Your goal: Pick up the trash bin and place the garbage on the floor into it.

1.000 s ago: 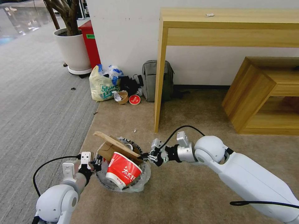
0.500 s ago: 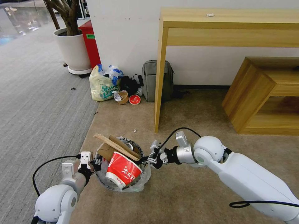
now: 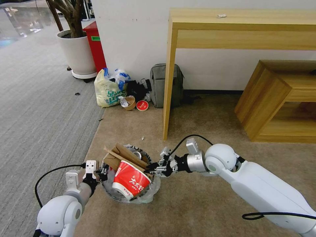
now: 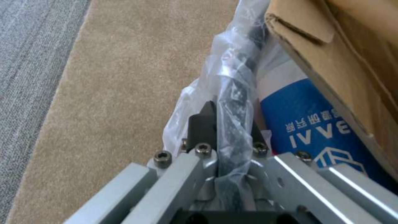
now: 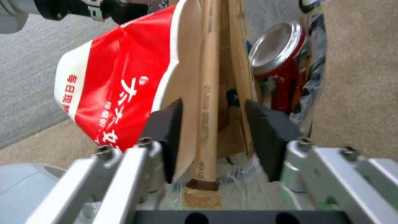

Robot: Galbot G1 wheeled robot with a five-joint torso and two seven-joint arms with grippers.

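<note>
Head view: the trash bin (image 3: pixel 131 194), a small black tub lined with a crinkly clear bag, sits on the beige floor (image 3: pixel 204 204) at about 7 o'clock in the picture, stuffed past its rim. A red paper cup (image 3: pixel 130 180) with white Chinese characters lies tipped on top; behind it, toward 12 o'clock, stand folded brown cardboard (image 3: pixel 123 154) and the silver top of a can (image 3: pixel 136 154).

At the bin's 9 o'clock edge the left hand (image 3: pixel 100 171) is clamped on the rim; the left wrist view shows its dark fingers (image 4: pixel 203 124) pinching the black rim and bag between them, with a blue cup (image 4: pixel 315 124) printed in white just inside, its lettering upside down and only partly legible.

At the bin's 3 o'clock edge the right hand (image 3: pixel 149 169) reaches over the rubbish. In the right wrist view its fingers (image 5: pixel 265 130) stand apart on either side of a pale wooden stick (image 5: pixel 209 93), touching neither side of it; small print along the stick is too fine to read. A red can (image 5: pixel 278 62) lies deeper in the bin, half hidden by cardboard.

Toward 11 o'clock, by the wall, a yellow-green shopping bag (image 3: pixel 107 90), paper bowls (image 3: pixel 136 104) and a grey backpack (image 3: pixel 161 84) rest beside the wooden desk (image 3: pixel 237 29).
</note>
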